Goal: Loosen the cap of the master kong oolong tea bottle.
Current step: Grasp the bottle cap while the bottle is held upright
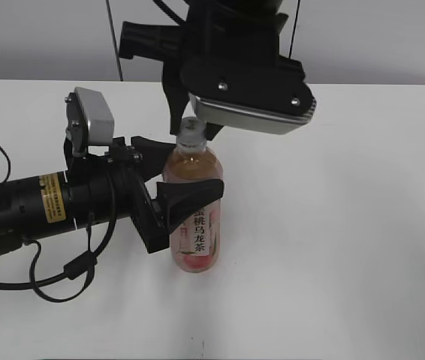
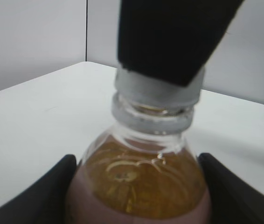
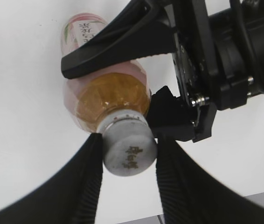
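Master kong oolong tea bottle [image 1: 195,225] upright on the white table [image 1: 348,225], long axis vertical, amber tea up to the shoulder. My left gripper [image 1: 181,171] clamps the clear plastic body; my right gripper [image 3: 128,151] pinches the ribbed white cap [image 3: 129,149] from above.

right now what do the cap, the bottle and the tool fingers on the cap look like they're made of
Cap: looks like matte white plastic, with a ribbed side and dark print on top.
Bottle: clear glossy plastic, probably; amber tea shows through and highlights glint on the shoulder.
Right tool fingers: black, matte, finely ridged, possibly rubber or plastic.
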